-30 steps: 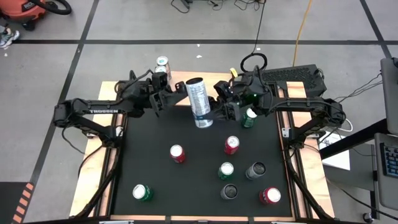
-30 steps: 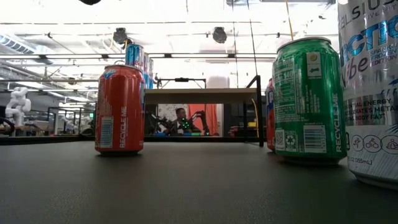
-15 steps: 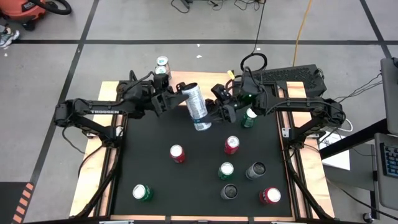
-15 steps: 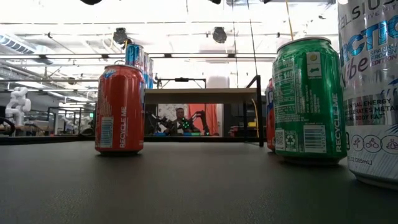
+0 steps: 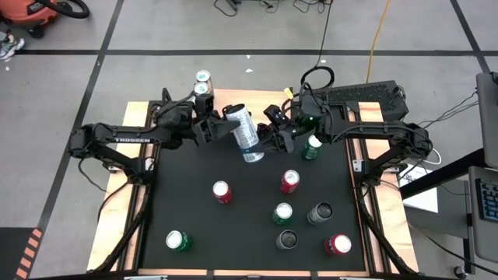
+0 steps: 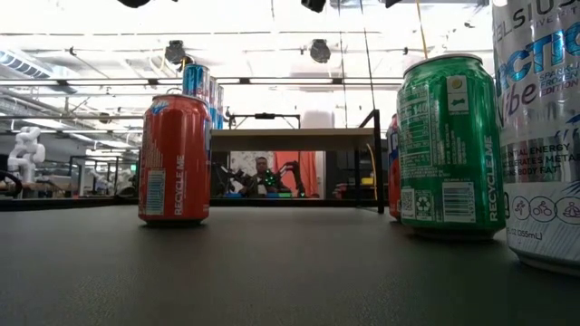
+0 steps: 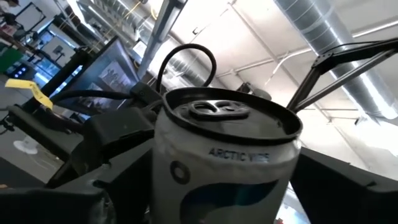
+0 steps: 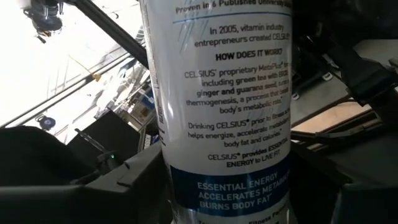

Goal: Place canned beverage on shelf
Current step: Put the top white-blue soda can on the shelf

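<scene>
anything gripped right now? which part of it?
Yes: the tall white-and-blue Celsius can, tilted in the air. The right gripper clamps its lower body; the left gripper sits at its top end, contact unclear.

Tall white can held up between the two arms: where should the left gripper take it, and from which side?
Probably on the upper side wall, just under the top rim, coming in from the left arm's side. The tall white can hangs tilted above the table, and the right gripper is clamped around its lower half, so only the upper half is free. The left gripper sits level with that free part.
</scene>
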{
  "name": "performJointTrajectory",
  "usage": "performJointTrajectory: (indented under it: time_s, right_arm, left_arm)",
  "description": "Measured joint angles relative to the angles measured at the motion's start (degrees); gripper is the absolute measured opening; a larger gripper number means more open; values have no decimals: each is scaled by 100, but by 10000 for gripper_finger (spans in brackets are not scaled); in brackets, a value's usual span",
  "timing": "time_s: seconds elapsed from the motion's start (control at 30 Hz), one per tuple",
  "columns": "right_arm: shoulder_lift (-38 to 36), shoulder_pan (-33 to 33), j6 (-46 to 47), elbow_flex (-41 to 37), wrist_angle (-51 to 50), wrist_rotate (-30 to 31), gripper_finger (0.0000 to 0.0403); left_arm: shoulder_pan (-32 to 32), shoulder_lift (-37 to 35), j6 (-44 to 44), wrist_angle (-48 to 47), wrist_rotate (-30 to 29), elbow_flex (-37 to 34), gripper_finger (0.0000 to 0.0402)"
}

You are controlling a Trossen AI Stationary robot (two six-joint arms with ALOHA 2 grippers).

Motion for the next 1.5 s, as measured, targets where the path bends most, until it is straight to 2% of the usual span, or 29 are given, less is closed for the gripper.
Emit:
performJointTrajectory:
  time_s: [0.33,0.7,0.93,1.13,1.3,1.5]
  right_arm:
    - [0,0,-24,4,-18,38,251]
    - [-11,0,104,4,-222,151,305]
    - [-65,-9,-148,11,-527,302,338]
    - [-257,-41,-156,4,-669,366,350]
    - [-604,-102,-565,4,-1461,724,350]
    - [-1120,-157,-1205,4,-2320,1641,350]
  left_arm:
    - [20,2,26,-17,-2,-4,278]
    - [17,2,-57,-24,-8,-11,273]
    - [15,2,-161,-48,-10,-13,272]
    - [4,2,-195,-144,-11,-13,272]
    - [4,0,-192,-146,25,-11,272]
    - [9,-2,-194,-163,-207,-11,272]
